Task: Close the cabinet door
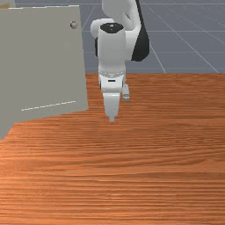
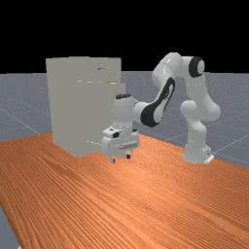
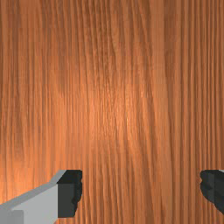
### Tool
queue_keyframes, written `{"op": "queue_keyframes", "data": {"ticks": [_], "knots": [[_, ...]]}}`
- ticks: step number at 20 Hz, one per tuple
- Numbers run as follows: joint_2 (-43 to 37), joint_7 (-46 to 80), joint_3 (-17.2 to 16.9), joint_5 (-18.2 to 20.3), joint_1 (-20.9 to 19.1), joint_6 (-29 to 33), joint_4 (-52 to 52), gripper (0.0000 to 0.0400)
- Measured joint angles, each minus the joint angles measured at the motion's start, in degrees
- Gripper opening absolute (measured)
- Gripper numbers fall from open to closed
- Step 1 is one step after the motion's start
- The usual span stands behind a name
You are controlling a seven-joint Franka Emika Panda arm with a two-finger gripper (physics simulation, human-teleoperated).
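Observation:
The pale grey cabinet door (image 1: 46, 66) stands swung out at the front view's left, with a small round knob (image 1: 74, 25) near its upper free corner. My gripper (image 1: 111, 118) hangs just to the right of the door's free edge, pointing down over the table. In the far view the gripper (image 2: 120, 158) is in front of the tall cabinet (image 2: 73, 107), apart from it. Seen from the wrist, the gripper (image 3: 141, 188) is open, its dark fingertips wide apart and only wood below them.
The wooden table (image 1: 132, 176) spreads out under and around the hand. At the far view's right the arm's base (image 2: 197, 153) stands on the table (image 2: 160, 199). The door's lower edge runs close above the wood at the front view's left.

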Motion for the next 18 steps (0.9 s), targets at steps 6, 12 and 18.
{"op": "queue_keyframes", "data": {"ticks": [6,12,18], "knots": [[-0.41,3.29,-2.25,-1.98,-0.05,-2.51,-1.31,0.0367],[-22.44,65.62,-5.90,-3.96,0.38,-22.22,-15.64,0.0019],[-21.73,84.95,-7.13,-0.69,0.27,-27.08,-13.43,0.0001]]}}
